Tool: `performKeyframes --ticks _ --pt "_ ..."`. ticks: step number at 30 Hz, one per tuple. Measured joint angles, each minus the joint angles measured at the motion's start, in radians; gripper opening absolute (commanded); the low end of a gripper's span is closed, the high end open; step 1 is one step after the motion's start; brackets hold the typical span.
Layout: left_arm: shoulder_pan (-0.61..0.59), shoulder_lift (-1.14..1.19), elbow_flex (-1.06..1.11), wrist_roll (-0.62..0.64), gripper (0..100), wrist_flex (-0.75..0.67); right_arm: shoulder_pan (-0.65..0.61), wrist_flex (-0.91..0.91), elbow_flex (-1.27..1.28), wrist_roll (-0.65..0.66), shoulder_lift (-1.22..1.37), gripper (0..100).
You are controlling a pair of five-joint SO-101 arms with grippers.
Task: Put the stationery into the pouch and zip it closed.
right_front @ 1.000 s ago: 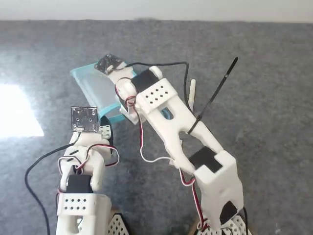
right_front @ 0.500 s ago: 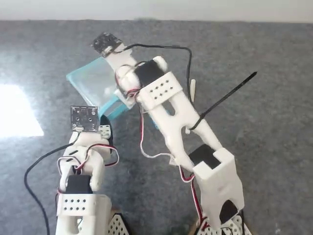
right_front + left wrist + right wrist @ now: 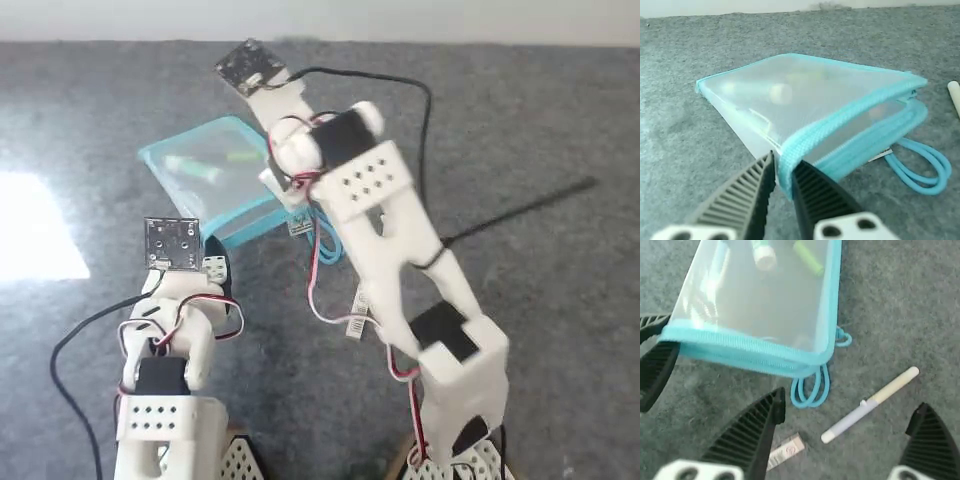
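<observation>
Translucent plastic pouch with turquoise zip edging point(image 3: 205, 180): rests on the grey felt-like table surface point(image 3: 520, 130) with one corner held up by the left gripper; a green stick-shaped item point(image 3: 807, 256) and a white-capped tube point(image 3: 762, 257) show through its wall. Turquoise cord loop point(image 3: 810, 387): at a pouch corner, resting on the table; a small paper tag point(image 3: 785, 452) lies near it. White-and-lilac pen point(image 3: 870, 404): outside the pouch, on the table, near the loop. Left gripper point(image 3: 784, 162): black ribbed jaws pinched on the pouch's zip edge. Right gripper point(image 3: 840, 435): jaws spread wide above pen and loop, holding nothing.
</observation>
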Motion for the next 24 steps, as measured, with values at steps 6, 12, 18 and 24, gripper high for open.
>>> performKeyframes --ticks 6,12,18,24 --pt "0.000 0.000 0.000 0.000 1 0.000 0.157 0.015 0.249 -0.018 -0.130 33.6" --pt "0.000 0.000 0.000 0.000 1 0.000 0.308 -0.058 0.644 -0.020 -0.130 35.5" --pt "0.000 0.000 0.000 0.000 1 0.000 0.350 -0.334 0.905 -0.087 -0.130 35.5" --pt "0.000 0.000 0.000 0.000 1 0.000 0.310 -0.433 0.944 -0.192 -0.130 35.5"
